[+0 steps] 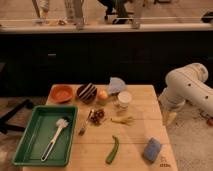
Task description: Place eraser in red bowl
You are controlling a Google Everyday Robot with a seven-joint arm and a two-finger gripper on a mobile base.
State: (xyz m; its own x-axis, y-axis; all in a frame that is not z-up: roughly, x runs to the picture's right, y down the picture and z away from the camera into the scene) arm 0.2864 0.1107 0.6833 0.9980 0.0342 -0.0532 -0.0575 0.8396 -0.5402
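The eraser [88,91], dark with pale stripes, appears to lie across the top of the dark bowl [80,95] at the far side of the wooden table [137,137]; whether it rests inside the bowl or on its rim cannot be told. The red bowl [62,93] stands just to the left of it, near but apart, and looks empty. An orange fruit [102,94] sits close on the eraser's right, and a white cup [124,98] beyond that. The green tray [32,137], holding a brush [56,134], occupies the near left. The blue-grey sponge [152,149] lies at the near right corner and is not the item wanted. The gripper [170,118] hangs off the table's right edge below the pale arm [189,85], well apart from the eraser, with its pincer spread and holding nothing. In my assessment the task has not begun and the step in hand is the reach. Recommended: carry the arm over the cup and fruit with clearance, come down from above with the fingers set across the eraser's short width, and close without pressing on the dark bowl, which could tip or slide. After lifting clear, only a short move left is needed; release low over the centre of the red bowl.
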